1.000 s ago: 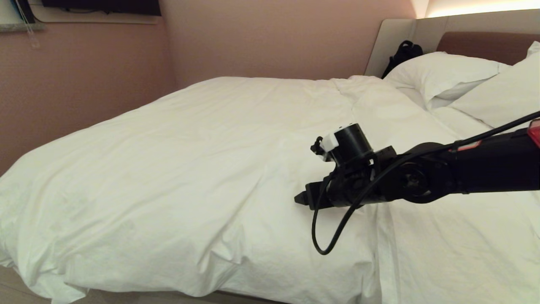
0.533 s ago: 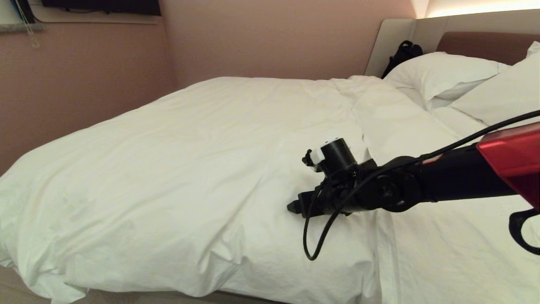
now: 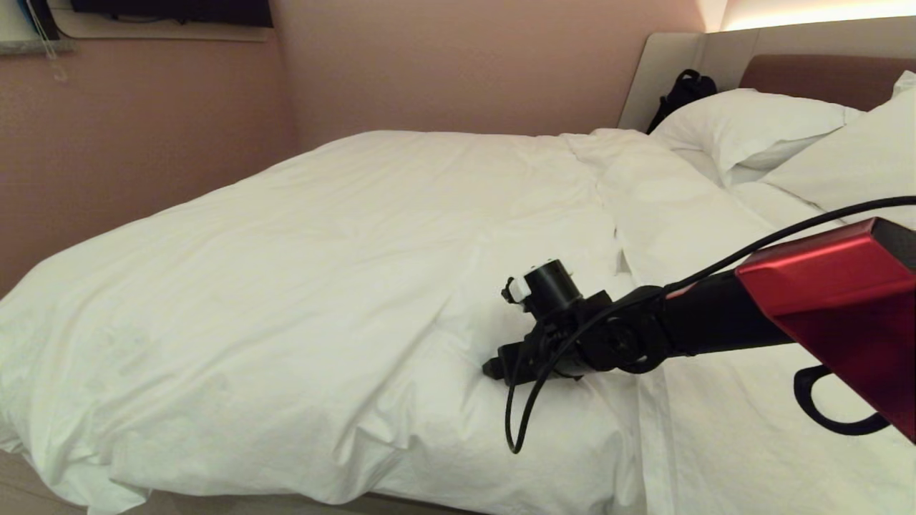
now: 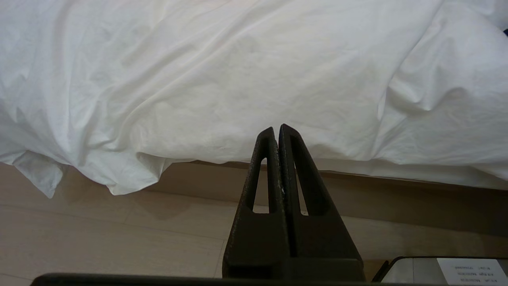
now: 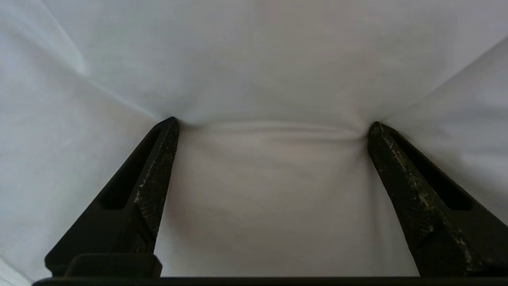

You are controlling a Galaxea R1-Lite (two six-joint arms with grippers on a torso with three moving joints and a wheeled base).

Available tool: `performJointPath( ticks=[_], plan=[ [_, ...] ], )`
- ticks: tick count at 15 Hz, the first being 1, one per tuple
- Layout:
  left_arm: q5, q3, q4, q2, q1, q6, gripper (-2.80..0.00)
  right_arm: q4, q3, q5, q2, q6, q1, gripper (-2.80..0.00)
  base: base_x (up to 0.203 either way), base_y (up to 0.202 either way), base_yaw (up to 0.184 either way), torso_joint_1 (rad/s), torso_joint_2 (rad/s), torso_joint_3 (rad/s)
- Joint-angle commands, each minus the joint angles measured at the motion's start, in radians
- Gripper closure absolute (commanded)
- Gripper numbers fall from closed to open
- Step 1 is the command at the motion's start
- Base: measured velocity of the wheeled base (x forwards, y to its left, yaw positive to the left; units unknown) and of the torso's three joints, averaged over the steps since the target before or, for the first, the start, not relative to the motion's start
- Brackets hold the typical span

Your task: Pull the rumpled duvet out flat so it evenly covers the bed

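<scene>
Right of centre in the head view, your right gripper (image 3: 492, 369) is down on the duvet (image 3: 308, 286), its black wrist and red arm reaching in from the right edge of the frame. In the right wrist view your fingers (image 5: 158, 159) are spread about as wide as they go, both tips pressing into the white cloth, with a shallow fold stretched between them; nothing is pinched between them. The duvet lies across the left and middle of the head view, puffy and finely creased, its edge hanging over the near side of the bed (image 3: 715, 79) at the lower left. To the right of your wrist a flatter white layer runs toward the two pillows (image 3: 751, 129) at the upper right, with a black bag (image 3: 683, 89) against the headboard beside them. Your left gripper (image 4: 276, 129) shows only in the left wrist view, jaws pressed together and empty, hanging clear of the bedside with the duvet's drooping edge beyond it and the pale floor (image 4: 99, 238) beneath.
</scene>
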Motion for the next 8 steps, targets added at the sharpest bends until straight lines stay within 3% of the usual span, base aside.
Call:
performJointPath(
  ticks=[1, 8],
  plan=[
    [0.000, 0.000, 0.001, 0.000, 0.000, 0.001, 0.00, 0.004, 0.000, 0.001, 0.024, 0.002, 0.001, -2.80, 0.000, 0.000, 0.000, 0.000, 0.00, 0.000],
    [0.000, 0.000, 0.001, 0.000, 0.000, 0.001, 0.00, -0.039, 0.000, 0.001, 0.062, 0.001, -0.001, -2.80, 0.000, 0.000, 0.000, 0.000, 0.00, 0.000]
  ],
)
